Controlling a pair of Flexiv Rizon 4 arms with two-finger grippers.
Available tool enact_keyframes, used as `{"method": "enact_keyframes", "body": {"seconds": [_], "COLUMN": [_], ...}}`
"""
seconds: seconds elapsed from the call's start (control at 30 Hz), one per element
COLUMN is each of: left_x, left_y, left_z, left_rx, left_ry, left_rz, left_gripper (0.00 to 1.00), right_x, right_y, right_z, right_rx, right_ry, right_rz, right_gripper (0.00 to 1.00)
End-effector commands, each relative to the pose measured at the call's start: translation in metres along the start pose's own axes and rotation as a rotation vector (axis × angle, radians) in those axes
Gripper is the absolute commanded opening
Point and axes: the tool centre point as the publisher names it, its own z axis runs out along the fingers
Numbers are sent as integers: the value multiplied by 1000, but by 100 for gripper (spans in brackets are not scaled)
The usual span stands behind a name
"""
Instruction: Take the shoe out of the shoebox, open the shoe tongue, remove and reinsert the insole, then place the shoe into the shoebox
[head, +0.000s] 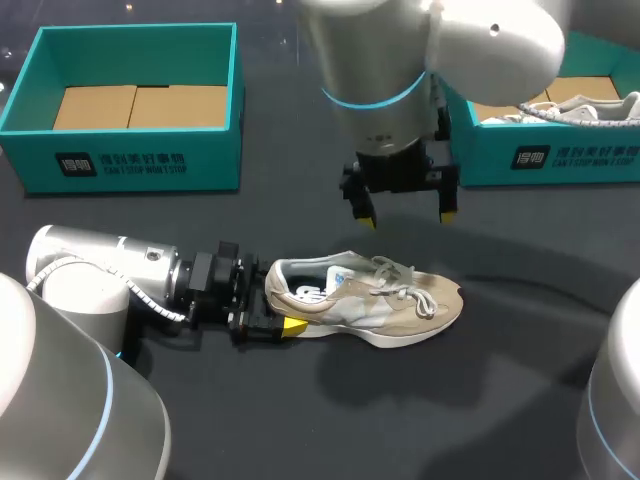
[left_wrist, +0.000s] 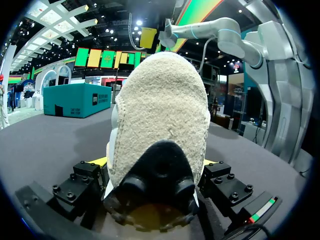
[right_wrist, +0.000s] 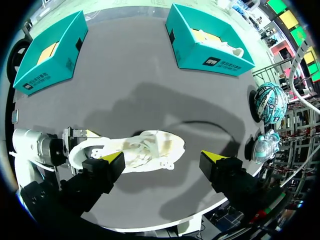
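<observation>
Beige shoe (head: 370, 300) on tabletop (head: 300, 420); left jaws pinch its heel (head: 278, 290), likely steadying it; right jaws, spread, hang above the laces (head: 405, 278), probably to loosen them.

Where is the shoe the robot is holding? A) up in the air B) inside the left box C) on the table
C: the shoe lies flat on the dark table, with its heel gripped by the left pincer.
</observation>
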Motion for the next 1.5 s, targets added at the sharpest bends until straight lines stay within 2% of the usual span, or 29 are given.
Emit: {"method": "enact_keyframes", "body": {"seconds": [0.03, 0.33, 0.67, 0.9, 1.3, 1.37, 1.5], "left_x": [-1, -1, -1, -1, -1, -1, -1], "left_y": [3, 3, 3, 3, 3, 3, 3], "left_z": [1, 1, 1, 1, 1, 1, 1], "left_rx": [0, 0, 0, 0, 0, 0, 0], "left_ry": [-2, -2, -2, -2, -2, -2, -2], "left_rz": [0, 0, 0, 0, 0, 0, 0], "left_gripper": [0, 0, 0, 0, 0, 0, 0], "right_x": [-1, -1, 57, 79, 81, 91, 104], "right_y": [1, 1, -44, -69, -70, -69, -64], "right_z": [1, 1, 17, 17, 17, 19, 28], "right_rx": [2, 2, -9, -34, -29, -11, -2], "right_ry": [2, 2, -1, 19, 18, -39, -87], "right_rz": [0, 0, -8, -9, -11, 27, 75], "right_gripper": [100, 100, 100, 100, 100, 100, 100]}}
